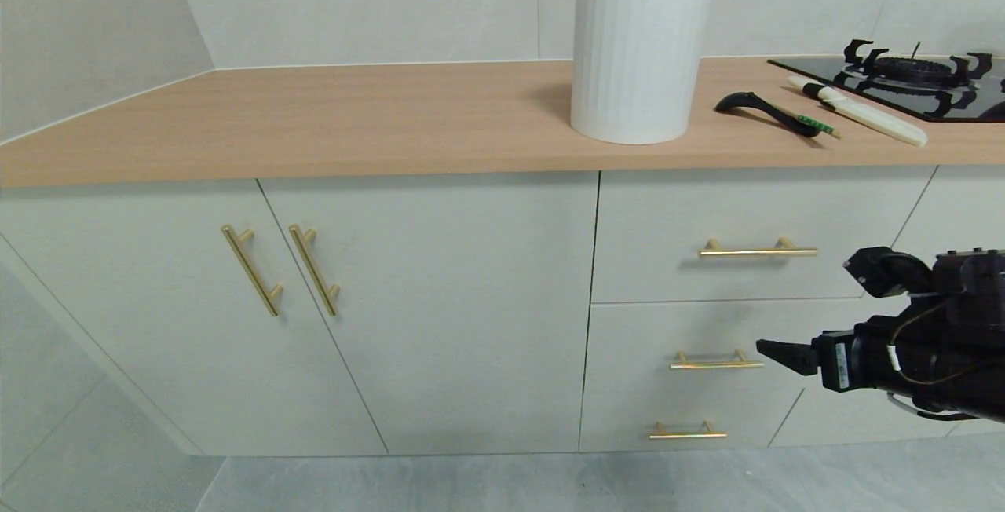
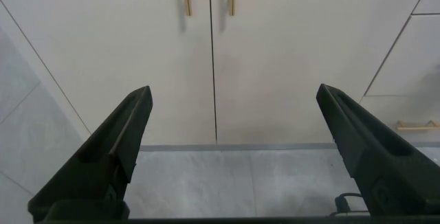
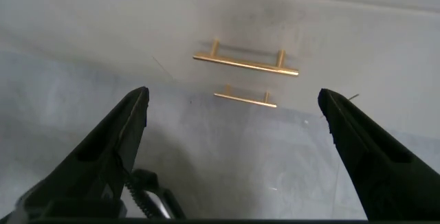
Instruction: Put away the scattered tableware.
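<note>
Label (image 1: 840, 365) on right gripper (image 3: 234, 100), perhaps barcode

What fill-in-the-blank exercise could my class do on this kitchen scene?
1. The tall white ribbed container stands on the wooden ____.
2. The drawers below the black utensil carry ____ gold handles in all.
3. The right gripper hangs level with the ____ of those handles.
4. The left gripper, like the right one, has its jaws ____.
Missing words: countertop; three; middle; open.
</note>
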